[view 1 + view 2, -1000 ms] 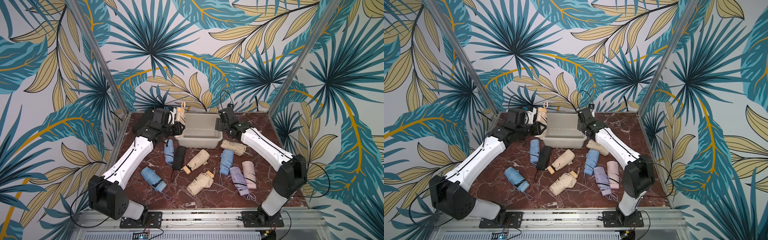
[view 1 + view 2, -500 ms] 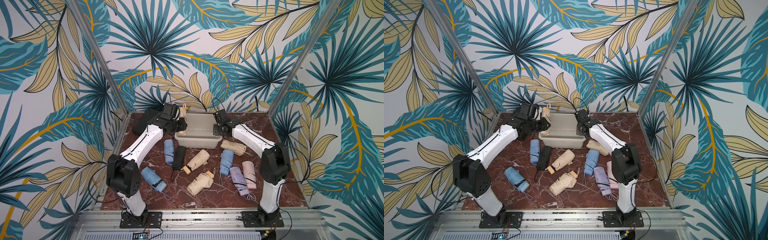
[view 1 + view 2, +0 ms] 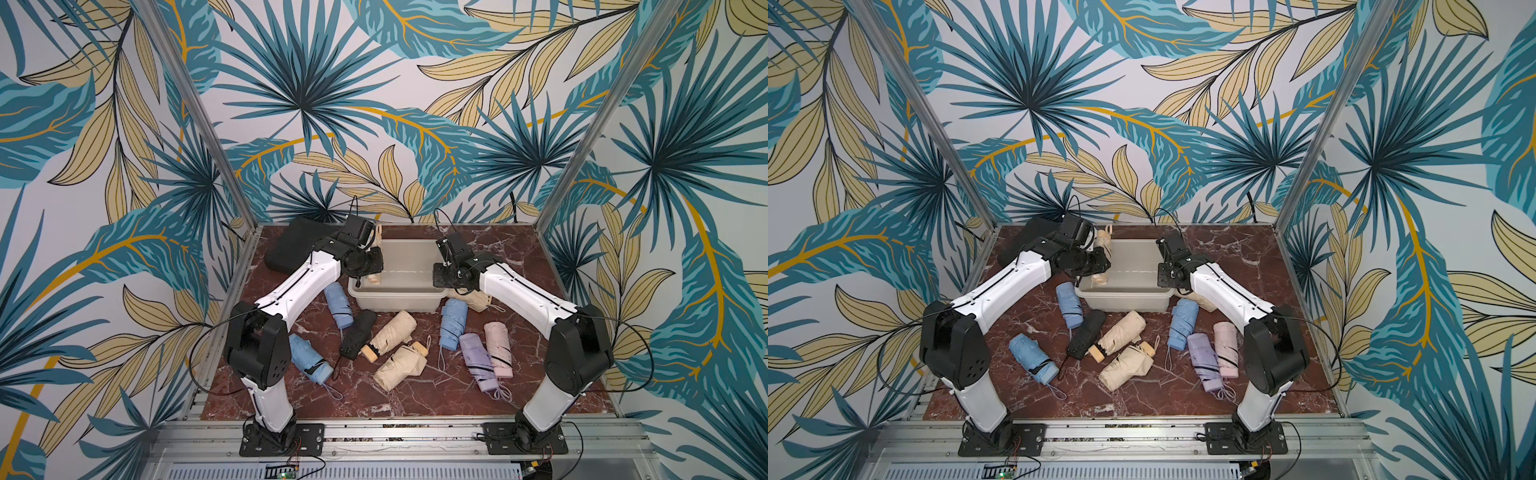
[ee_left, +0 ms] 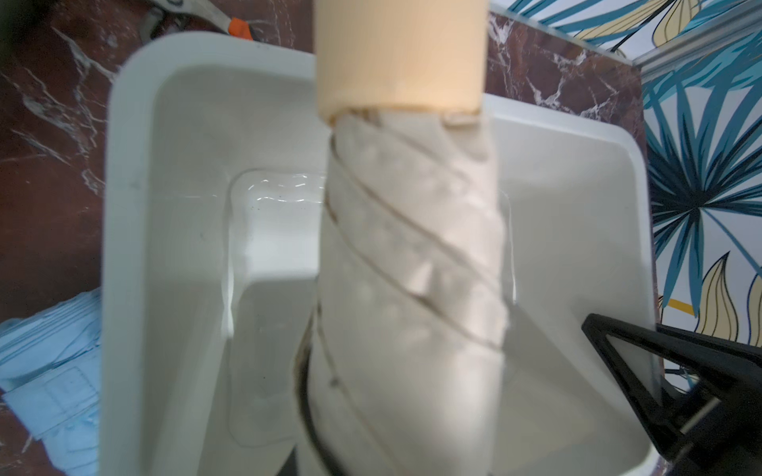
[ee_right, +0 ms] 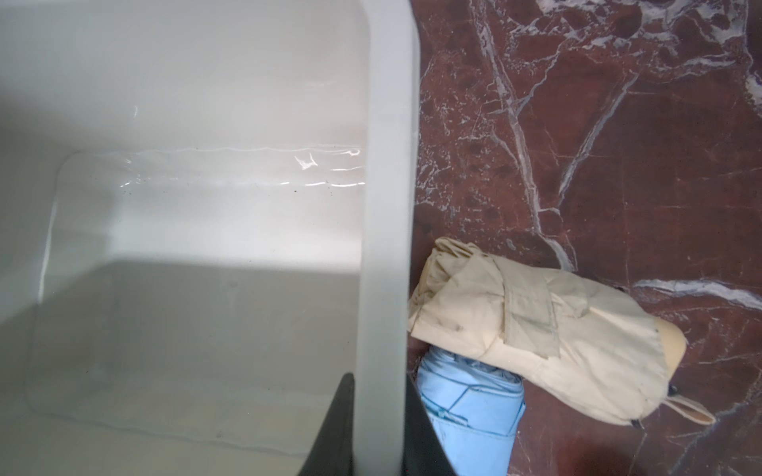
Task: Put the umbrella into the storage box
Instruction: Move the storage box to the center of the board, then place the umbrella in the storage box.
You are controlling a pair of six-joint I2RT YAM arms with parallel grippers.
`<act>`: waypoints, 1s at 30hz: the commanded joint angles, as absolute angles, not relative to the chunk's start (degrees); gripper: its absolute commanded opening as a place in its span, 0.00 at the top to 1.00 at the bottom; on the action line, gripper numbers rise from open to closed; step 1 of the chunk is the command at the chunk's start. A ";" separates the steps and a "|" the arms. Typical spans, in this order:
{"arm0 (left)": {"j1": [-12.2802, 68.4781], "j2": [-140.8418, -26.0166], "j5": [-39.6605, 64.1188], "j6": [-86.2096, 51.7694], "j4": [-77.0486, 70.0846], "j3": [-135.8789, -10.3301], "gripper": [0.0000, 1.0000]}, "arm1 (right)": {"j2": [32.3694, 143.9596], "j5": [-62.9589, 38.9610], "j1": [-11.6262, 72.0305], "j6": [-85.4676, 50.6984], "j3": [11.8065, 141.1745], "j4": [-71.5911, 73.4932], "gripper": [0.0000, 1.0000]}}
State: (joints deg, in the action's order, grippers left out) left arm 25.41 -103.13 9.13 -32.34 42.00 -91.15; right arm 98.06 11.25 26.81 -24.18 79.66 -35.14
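L pincer (image 3: 369, 261): pinching the umbrella (image 3: 375, 279). Jaws hidden behind own wrist in both top views. L wrist view shows one black finger (image 4: 709, 371) only, the other cut off.
Umbrella: beige, folded, upright in L pincer, over the storage box (image 3: 395, 300) at the end nearest that pincer. Lower end shows against box interior; can't tell if it touches box floor. Strap loop sticks up above the pincer. In L wrist view all blurred, handle cut off by frame edge.
R pincer (image 5: 379, 412): pressed together on storage box rim, end opposite L pincer. One finger inside the wall, one outside, only dark tips vis.
Just outside R pincer: tan umbrella (image 5: 536, 329) on bench (image 5: 618, 165), touching box wall. Mostly hidden under R arm in top views.
Beside that: pale-blue umbrella (image 5: 470, 416), partly under the tan one & behind R pincer's outer finger, cut off.
Behind L pincer: black case (image 3: 291, 249), part hidden by L arm.
Outside box near L pincer: blue umbrella (image 4: 49, 362), blurred, cut off.
Well apart from both pincers, toward arm bases: black umbrella (image 3: 357, 336), lilac umbrella (image 3: 478, 365), pink umbrella (image 3: 498, 349), lying on bench.
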 commanded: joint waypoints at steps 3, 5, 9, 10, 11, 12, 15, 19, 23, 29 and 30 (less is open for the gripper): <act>26.32 -106.00 8.04 -27.70 46.92 -93.27 0.99 | 94.71 7.65 28.44 -24.73 76.42 -34.40 0.85; 26.29 -107.30 7.51 -27.17 46.80 -93.33 0.99 | 94.49 8.38 28.45 -25.34 76.06 -34.03 0.80; 26.54 -108.91 8.19 -27.32 45.87 -93.43 0.85 | 92.90 11.55 28.42 -25.27 75.73 -33.23 0.58; 26.76 -109.11 7.64 -27.37 45.48 -93.19 0.78 | 92.25 12.74 28.44 -25.24 75.59 -33.19 0.52; 26.79 -109.16 7.23 -27.55 44.77 -92.76 0.72 | 91.43 13.97 28.46 -25.17 75.50 -33.04 0.47; 26.79 -109.07 7.21 -27.60 44.06 -92.28 0.69 | 90.71 15.16 28.40 -25.12 75.24 -32.90 0.43; 26.77 -108.74 6.87 -27.26 42.42 -91.47 0.56 | 87.99 18.46 28.32 -25.34 74.00 -32.22 0.36; 26.78 -106.91 4.17 -26.72 41.70 -90.91 0.14 | 84.60 18.18 28.22 -22.83 72.18 -31.08 0.32; 26.77 -102.83 2.39 -26.83 39.35 -88.82 0.04 | 80.80 16.77 28.23 -20.65 69.95 -29.25 0.32; 29.18 -91.37 -4.86 -27.08 37.27 -86.28 0.00 | 75.47 8.81 28.36 -15.25 66.96 -23.94 0.32; 29.60 -88.70 -6.49 -27.15 35.82 -84.76 0.00 | 75.09 6.91 28.46 -14.47 67.05 -23.57 0.32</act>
State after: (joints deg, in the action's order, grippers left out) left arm 28.03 -95.15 -0.58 -27.49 39.57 -86.43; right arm 76.77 11.99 28.18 -18.26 68.01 -27.35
